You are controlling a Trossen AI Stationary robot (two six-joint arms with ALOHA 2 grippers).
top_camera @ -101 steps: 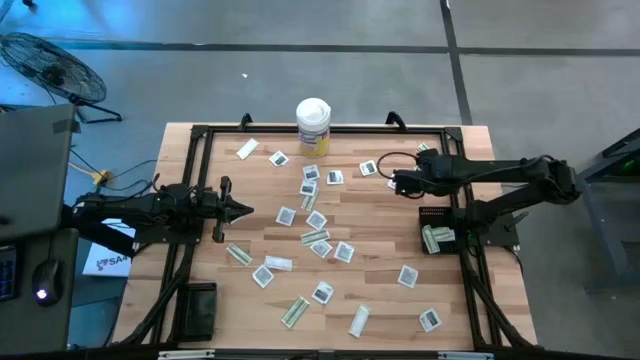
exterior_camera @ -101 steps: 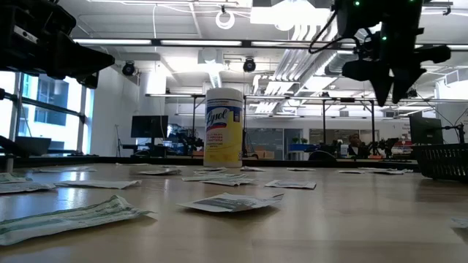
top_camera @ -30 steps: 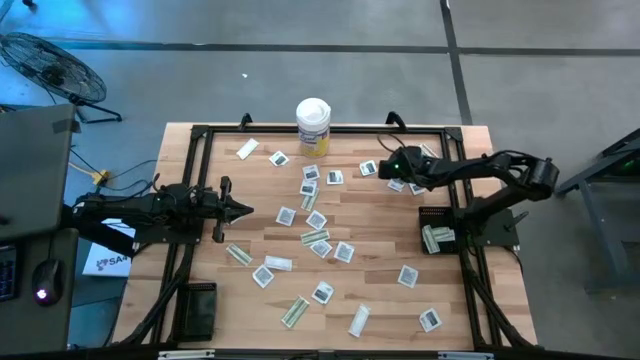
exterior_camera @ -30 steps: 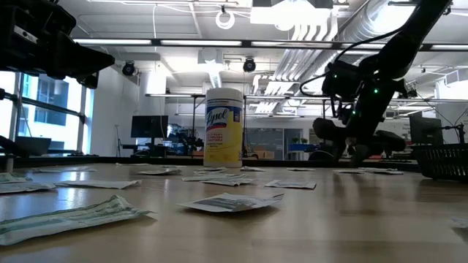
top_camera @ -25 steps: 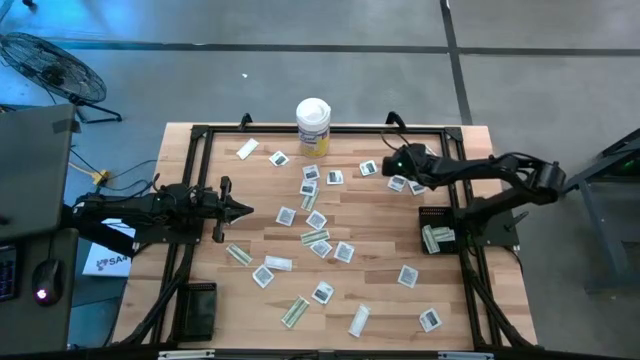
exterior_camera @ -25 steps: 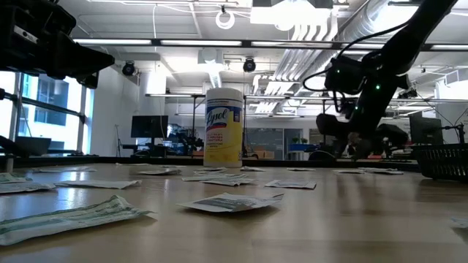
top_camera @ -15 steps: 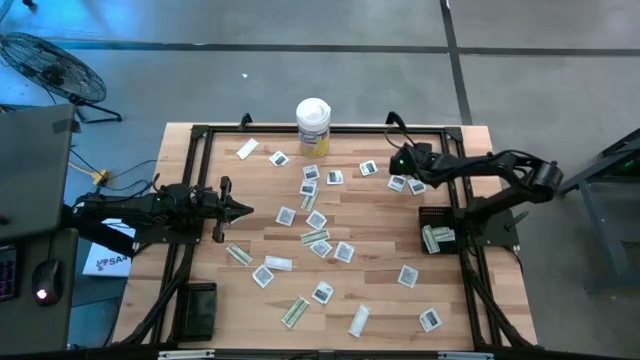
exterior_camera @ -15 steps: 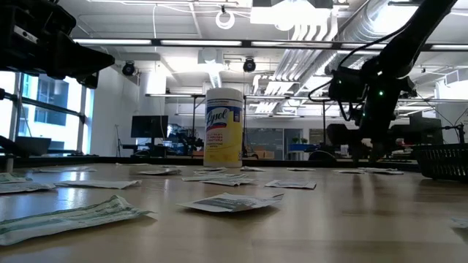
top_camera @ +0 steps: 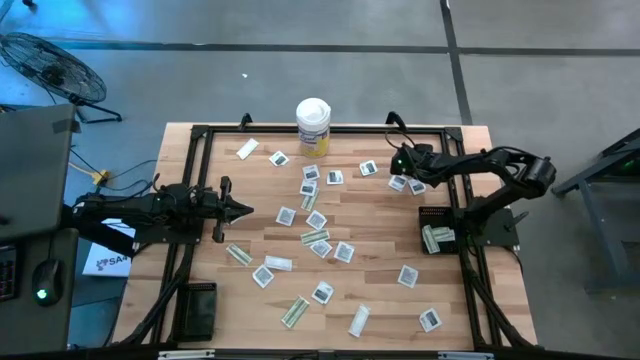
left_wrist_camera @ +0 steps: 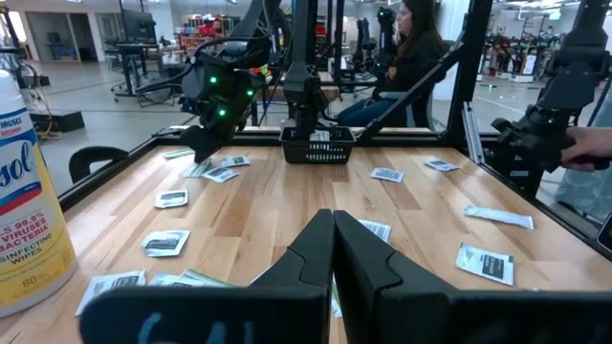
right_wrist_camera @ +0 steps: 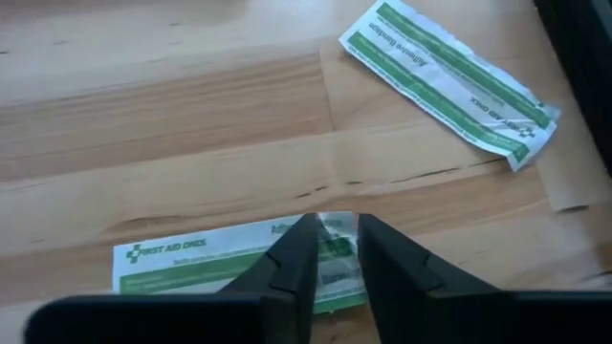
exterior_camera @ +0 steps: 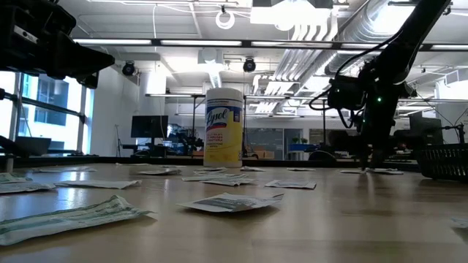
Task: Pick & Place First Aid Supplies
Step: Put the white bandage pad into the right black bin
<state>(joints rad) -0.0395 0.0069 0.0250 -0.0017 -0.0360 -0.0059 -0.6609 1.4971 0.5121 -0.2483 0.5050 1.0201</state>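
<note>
A tall white canister with a yellow label (top_camera: pixel 313 125) stands upright at the far edge of the wooden desk (top_camera: pixel 380 215). A dark mesh basket (top_camera: pixel 436 228) sits by the desk's right rail. A floor fan (top_camera: pixel 52 68) stands off the far-left corner

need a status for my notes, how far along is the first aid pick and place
Early. Done: a few packets lie in the black basket. In hand: the right gripper is down at the table, fingers either side of a green-printed wrapper, grip not confirmed. The left gripper waits shut at the left side. Left: some twenty packets scattered over the table.
</note>
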